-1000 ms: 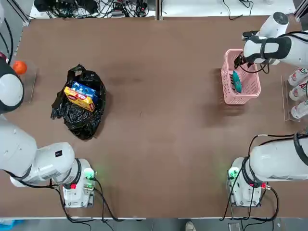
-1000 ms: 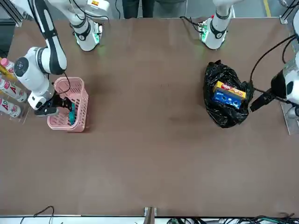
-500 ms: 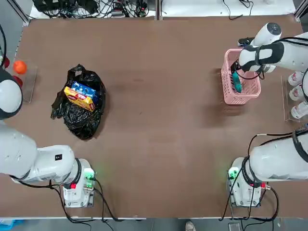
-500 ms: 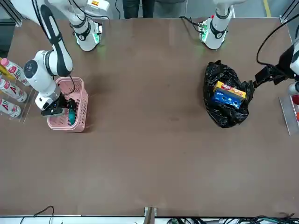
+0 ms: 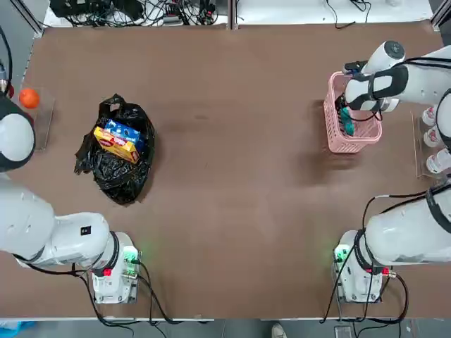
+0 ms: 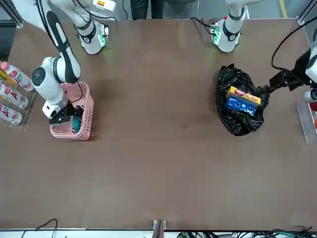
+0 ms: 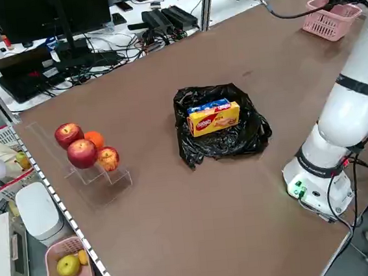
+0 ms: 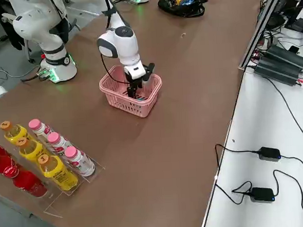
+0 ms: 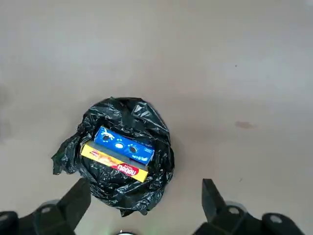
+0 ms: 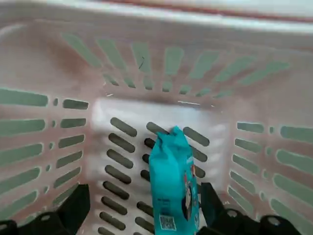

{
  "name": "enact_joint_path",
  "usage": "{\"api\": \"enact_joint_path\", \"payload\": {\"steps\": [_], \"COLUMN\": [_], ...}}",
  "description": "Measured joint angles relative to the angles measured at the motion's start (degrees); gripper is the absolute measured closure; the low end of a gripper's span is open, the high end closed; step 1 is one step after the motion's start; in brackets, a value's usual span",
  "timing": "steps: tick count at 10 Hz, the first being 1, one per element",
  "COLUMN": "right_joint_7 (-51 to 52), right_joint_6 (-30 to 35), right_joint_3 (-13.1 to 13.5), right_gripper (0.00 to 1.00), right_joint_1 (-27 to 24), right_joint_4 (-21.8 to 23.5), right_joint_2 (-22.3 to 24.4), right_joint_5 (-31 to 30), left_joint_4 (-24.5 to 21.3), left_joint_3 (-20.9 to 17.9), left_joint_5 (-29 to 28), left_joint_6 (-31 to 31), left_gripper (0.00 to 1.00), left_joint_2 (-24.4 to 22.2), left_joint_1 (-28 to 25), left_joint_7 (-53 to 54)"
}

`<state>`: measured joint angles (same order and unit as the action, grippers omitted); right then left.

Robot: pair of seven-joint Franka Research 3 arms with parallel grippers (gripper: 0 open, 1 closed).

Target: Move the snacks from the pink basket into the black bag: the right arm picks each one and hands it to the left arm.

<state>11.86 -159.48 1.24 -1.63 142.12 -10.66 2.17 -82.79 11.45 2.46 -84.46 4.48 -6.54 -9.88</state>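
Observation:
A slim teal snack (image 10: 172, 186) lies alone in the pink basket (image 5: 331, 127) at the table's far right. My right gripper (image 10: 142, 205) hangs open just inside the basket, one finger (image 10: 73, 205) on each side of the packet and neither touching it. The front view shows that gripper (image 6: 67, 119) over the basket (image 6: 85, 106). The black bag (image 5: 116, 176) lies at the left with a blue snack (image 5: 125, 132) and a yellow snack (image 5: 116, 144) on its open mouth. Beside the bag (image 6: 237, 124) and raised, my left gripper (image 9: 142, 205) is open and holds nothing.
A rack of white bottles (image 5: 437, 134) stands just right of the basket. An orange fruit (image 5: 28, 98) sits on a clear stand at the far left edge, with apples (image 7: 81, 151) beside it. Bare brown table lies between bag and basket.
The right gripper has shifted over the basket and sunk toward the teal packet. The left gripper has drawn back from the bag toward the robot's side.

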Motion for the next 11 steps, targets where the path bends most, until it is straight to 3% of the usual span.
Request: {"api": "enact_joint_path", "payload": {"steps": [6,11], "right_joint_7": [1.75,4.75], "right_joint_6": [-6.45,-7.03], "right_joint_3": [0.15,0.29], "right_gripper": [0.01,0.02], "right_joint_1": [-0.27,-2.0], "right_joint_4": [0.97,0.98], "right_joint_2": [-4.06,-4.79], "right_joint_5": [0.0,0.0], "left_joint_4": [0.25,2.37], "left_joint_3": [0.52,0.77], "left_joint_5": [-1.99,-2.18], "left_joint_6": [-0.02,-1.07], "left_gripper": [0.0,0.0], "left_joint_2": [1.14,4.11], "left_joint_1": [-0.46,0.34], "left_joint_7": [1.75,1.44]}}
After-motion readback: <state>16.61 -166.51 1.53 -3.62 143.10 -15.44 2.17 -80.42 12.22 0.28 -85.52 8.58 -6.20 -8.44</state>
